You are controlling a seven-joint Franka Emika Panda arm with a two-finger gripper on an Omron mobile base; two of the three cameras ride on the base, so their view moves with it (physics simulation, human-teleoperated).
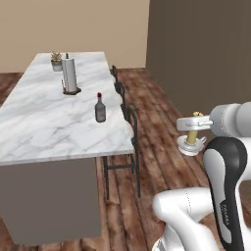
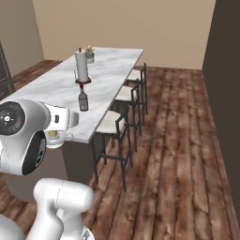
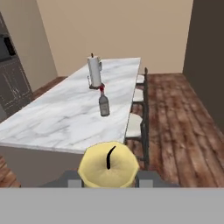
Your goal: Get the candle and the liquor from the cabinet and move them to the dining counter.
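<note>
Fingers (image 3: 109, 183) are clamped on the candle (image 3: 109, 169), whose pale-yellow top and black wick sit right between them in the hand view; in the left base view the candle (image 1: 193, 133) stands upright in its small clear dish holder (image 1: 191, 147), held in the air over the wooden floor (image 1: 162, 147), off the near short edge of the dining counter (image 1: 44, 127). Ahead of the fingers, the liquor (image 3: 103, 103) stands upright on the marble tabletop, a squat grey bottle with a red cap, close to the edge that faces the stools (image 3: 135, 124). Just beyond the bottle, farther from the fingers, a white paper towel roll (image 3: 94, 71) stands on a dark base, and past that a small potted plant (image 1: 56, 61) sits near the far end of the tabletop. Dark-framed stools line the counter's side, between the tabletop and the open floor. A dark brown wall (image 1: 206, 54) rises beyond the held candle.
</note>
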